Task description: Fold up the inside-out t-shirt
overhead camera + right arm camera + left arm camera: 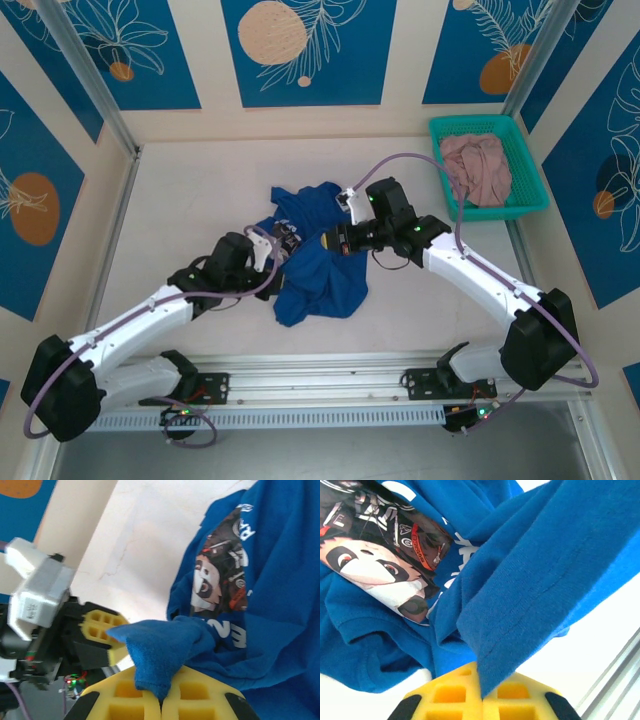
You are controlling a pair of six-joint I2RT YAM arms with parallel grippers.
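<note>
The left tool [481, 695] has its 2 yellow pads pressed together on a hemmed edge of the royal-blue soft cloth t-shirt [545, 570], which drapes up and away from the pinch. The right tool [161, 700] is likewise clamped narrow on a bunched fold of the same t-shirt, the cloth spilling over its 2 yellow pads. How deep the cloth runs between the pads is hidden in both wrist views.

A printed cartoon graphic [375, 565] in black, white and red lies on the blue cloth just beyond the left tool, partly folded under, so its picture and lettering cannot be read whole.

From above, the 2 tools meet close together over the t-shirt, which lies crumpled near the middle of the pale bench [180, 190]. Its sleeves and collar are hard to pick out in the heap, and its middle shows between the tools. The 2 arms reach forward and inward from the near edge, elbows bent outward, forming a low arch.

At the far right corner sits 1 teal plastic mesh basket [530, 170] holding 1 dusty-pink crumpled garment [478, 168], well apart from the t-shirt.
</note>
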